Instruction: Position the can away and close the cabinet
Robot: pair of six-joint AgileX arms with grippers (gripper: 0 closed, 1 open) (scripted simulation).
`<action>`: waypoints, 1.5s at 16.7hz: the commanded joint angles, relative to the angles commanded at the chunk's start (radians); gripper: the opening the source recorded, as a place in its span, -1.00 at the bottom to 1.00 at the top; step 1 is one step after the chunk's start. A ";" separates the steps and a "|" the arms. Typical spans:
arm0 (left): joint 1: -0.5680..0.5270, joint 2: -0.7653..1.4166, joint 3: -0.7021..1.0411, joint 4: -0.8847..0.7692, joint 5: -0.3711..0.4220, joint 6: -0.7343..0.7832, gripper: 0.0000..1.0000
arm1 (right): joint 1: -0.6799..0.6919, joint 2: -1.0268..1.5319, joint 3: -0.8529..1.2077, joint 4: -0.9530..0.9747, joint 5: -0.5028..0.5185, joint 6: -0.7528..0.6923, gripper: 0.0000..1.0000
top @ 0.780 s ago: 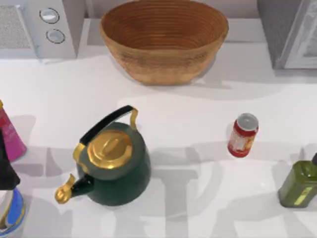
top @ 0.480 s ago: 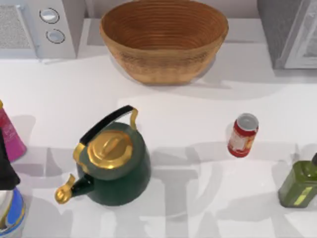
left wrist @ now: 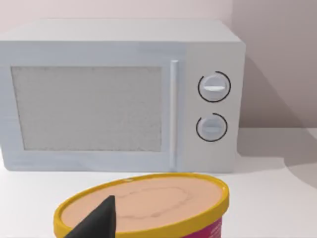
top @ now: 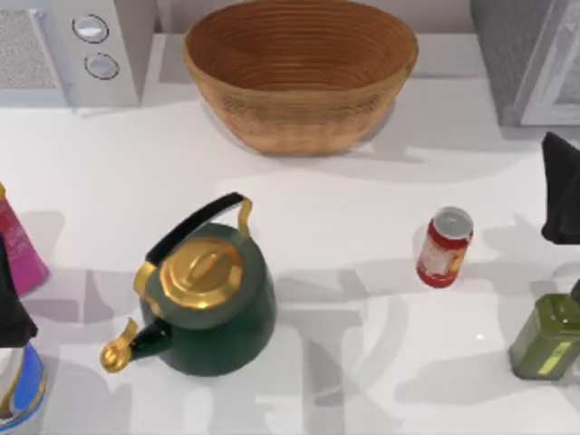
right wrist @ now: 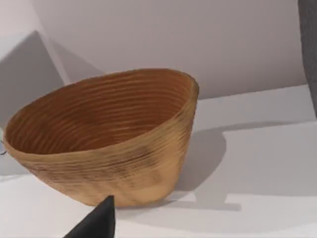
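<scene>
Standing upright on the white surface (top: 362,199), the can (top: 444,246) sits right of the green kettle (top: 210,299) — free of both arms. My right gripper (top: 562,188) hangs at the right edge, beyond the can; whether either gripper's jaws are open I cannot tell. My left arm (top: 11,304) stays parked at the left edge.

Both arms' end effector (top: 562,188) parts look matte black, with pointed fingertips (right wrist: 99,220).

We are looking down on a white surface (top: 381,190) that is catching soft grey shadows. A white microwave (top: 77,50) is standing at its far left corner, and a grey cabinet (top: 530,59) is occupying the far right. A plain pale wall (right wrist: 173,34) is rising behind the surface.
</scene>
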 joint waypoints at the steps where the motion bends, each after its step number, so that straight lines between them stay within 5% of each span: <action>1: 0.000 0.000 0.000 0.000 0.000 0.000 1.00 | 0.049 0.114 0.052 -0.002 0.031 0.038 1.00; 9: 0.000 0.000 0.000 0.000 0.000 0.000 1.00 | 0.200 0.790 0.241 -0.041 0.197 0.201 1.00; 25: 0.000 0.000 0.000 0.000 0.000 0.000 1.00 | 0.114 1.086 0.331 0.052 0.176 0.140 1.00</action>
